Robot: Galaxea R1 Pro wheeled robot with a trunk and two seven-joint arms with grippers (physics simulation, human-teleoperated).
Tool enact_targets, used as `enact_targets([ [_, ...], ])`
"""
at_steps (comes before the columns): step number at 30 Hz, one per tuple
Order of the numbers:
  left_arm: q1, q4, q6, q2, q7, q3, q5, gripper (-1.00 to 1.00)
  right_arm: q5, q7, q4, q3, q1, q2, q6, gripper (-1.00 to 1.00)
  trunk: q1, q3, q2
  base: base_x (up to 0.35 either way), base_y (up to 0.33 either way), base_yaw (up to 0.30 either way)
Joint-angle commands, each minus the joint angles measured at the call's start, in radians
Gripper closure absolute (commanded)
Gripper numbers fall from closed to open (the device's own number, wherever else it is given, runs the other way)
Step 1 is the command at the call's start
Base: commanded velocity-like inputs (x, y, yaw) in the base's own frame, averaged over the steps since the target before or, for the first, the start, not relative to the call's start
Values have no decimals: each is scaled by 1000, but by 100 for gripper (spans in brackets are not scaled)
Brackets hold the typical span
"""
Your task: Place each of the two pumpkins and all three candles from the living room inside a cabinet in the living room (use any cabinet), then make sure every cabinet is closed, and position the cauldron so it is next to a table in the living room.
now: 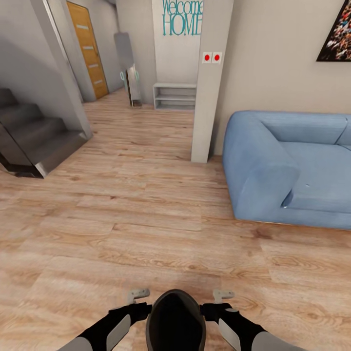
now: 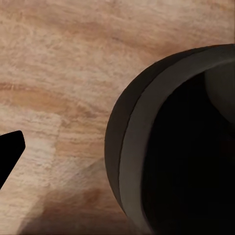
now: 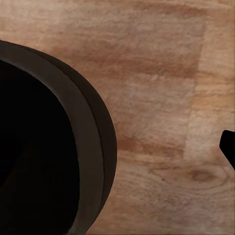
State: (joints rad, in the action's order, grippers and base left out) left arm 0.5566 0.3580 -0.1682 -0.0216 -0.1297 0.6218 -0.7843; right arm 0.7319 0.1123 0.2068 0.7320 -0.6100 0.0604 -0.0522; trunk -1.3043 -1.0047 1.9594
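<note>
Directly before the robot's trunk in the head view sits the cauldron (image 1: 175, 319), a round matte-black pot with a wide dark mouth, held up between the two arms above the wooden floor (image 1: 122, 219); the left gripper (image 1: 138, 294) stands just beside its left flank and the right gripper (image 1: 224, 294) just beside its right flank, pale grey fingers pointing forward; whether either gripper is spread or pressed together I cannot tell, since the fingers are seen end-on and partly hidden; contact with the pot cannot be judged either. Seen from the left wrist, the cauldron's thick rim and black interior (image 2: 186, 147) lie over pale wood planks, with a black fingertip (image 2: 9, 152) at the edge; the right wrist view gives the opposite rim (image 3: 73, 147) and another dark fingertip (image 3: 229, 147). Ahead, a blue sofa (image 1: 292, 165) stands on the right, touching the floor near a beige pillar (image 1: 210, 83) carrying two red-dotted switches (image 1: 212, 57); on the wall behind, teal lettering (image 1: 182, 17) reads "Welcome HOME"; below it is a low grey shelf unit (image 1: 174, 96); grey stairs (image 1: 34, 141) rise at the left, an orange door (image 1: 88, 48) beyond.
</note>
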Motion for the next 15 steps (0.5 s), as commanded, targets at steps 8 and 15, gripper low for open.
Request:
enact_targets([
  [8,1,-2,-2,2,-2,9,-9,-100,6,-53,2,12,-1,-1,-2,-100,-31,-26,57,0,0,0],
  [15,0,-2,-1,1,-2,9,-9,-100,6,-58,2,12,-1,-1,-1,-100,-57,-48,106,0,0,0],
])
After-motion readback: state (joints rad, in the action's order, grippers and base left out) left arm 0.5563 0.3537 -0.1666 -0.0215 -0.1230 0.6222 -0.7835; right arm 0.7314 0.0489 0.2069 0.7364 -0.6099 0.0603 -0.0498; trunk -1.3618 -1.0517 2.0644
